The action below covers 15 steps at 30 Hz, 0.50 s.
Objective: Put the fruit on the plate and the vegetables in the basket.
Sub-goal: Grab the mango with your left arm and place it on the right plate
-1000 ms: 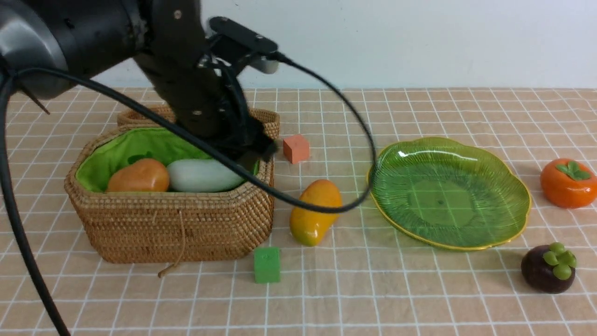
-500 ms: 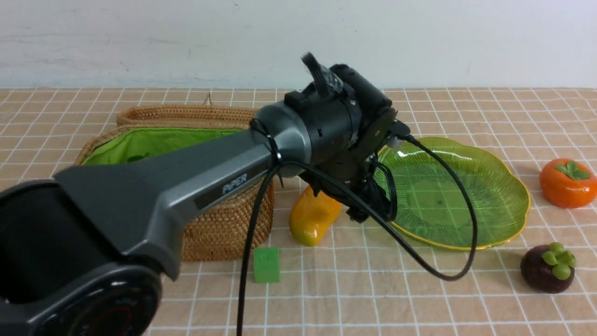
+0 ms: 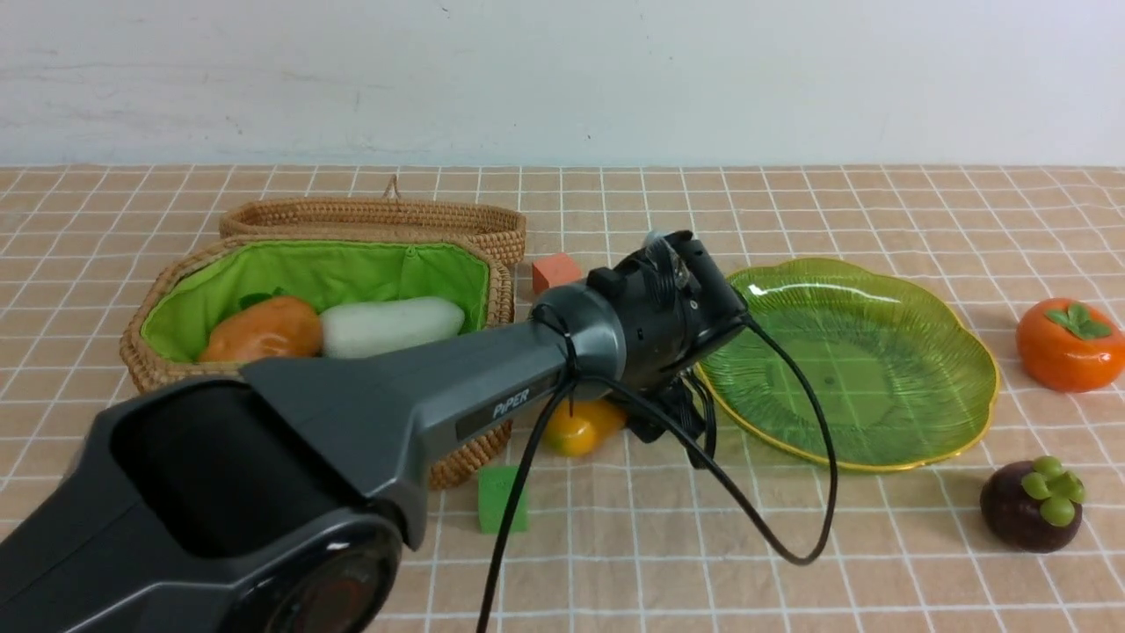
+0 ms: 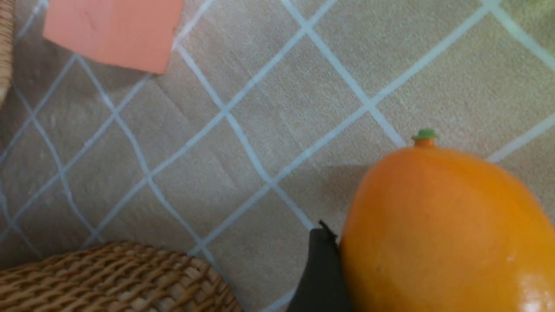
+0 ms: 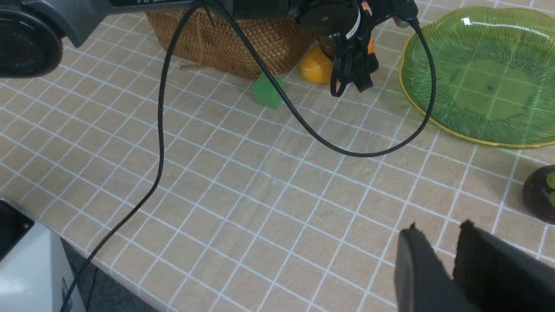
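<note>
Fruit step: left jaws touching mango (image 3: 571,431), cannot tell if gripping; right jaws narrow, empty. Next: securing grip, lifting onto plate (image 3: 879,369).

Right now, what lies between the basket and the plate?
The mango lies between the basket and the plate, with the left gripper at it; an orange cube sits farther back. The front view shows it.

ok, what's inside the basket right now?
In the basket, against its green lining: a tan-orange potato and a white radish, side by side. The left arm covers their lower parts; anything beneath is hidden.
</note>
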Each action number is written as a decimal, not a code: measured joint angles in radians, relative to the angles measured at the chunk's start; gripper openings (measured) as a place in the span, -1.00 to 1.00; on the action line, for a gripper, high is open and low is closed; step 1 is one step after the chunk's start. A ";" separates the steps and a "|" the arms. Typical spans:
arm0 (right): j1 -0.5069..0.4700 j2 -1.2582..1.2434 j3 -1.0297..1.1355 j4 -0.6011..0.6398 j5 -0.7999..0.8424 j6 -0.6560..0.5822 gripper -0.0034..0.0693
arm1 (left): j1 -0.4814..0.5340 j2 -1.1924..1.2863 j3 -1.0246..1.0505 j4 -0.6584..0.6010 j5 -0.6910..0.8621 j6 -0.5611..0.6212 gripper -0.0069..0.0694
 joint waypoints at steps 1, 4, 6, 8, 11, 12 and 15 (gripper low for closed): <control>0.000 0.000 0.000 0.000 0.000 0.000 -0.50 | -0.001 0.001 -0.003 0.001 0.010 0.000 0.59; 0.000 0.000 0.000 -0.012 0.000 0.000 -0.50 | -0.017 -0.002 -0.056 0.005 0.106 0.000 0.59; 0.000 0.000 0.000 -0.031 0.000 0.001 -0.50 | -0.028 -0.009 -0.082 0.005 0.126 0.000 0.59; 0.000 0.000 0.000 -0.090 0.000 0.026 -0.50 | -0.052 -0.032 -0.146 0.003 0.124 0.000 0.59; 0.000 0.000 0.000 -0.171 0.001 0.087 -0.49 | -0.084 -0.065 -0.232 -0.040 0.052 0.001 0.59; 0.000 0.000 0.000 -0.219 0.001 0.130 -0.49 | -0.095 -0.075 -0.261 -0.107 -0.033 0.001 0.59; 0.000 0.000 0.000 -0.280 0.001 0.187 -0.49 | -0.107 -0.063 -0.279 -0.238 -0.267 0.035 0.59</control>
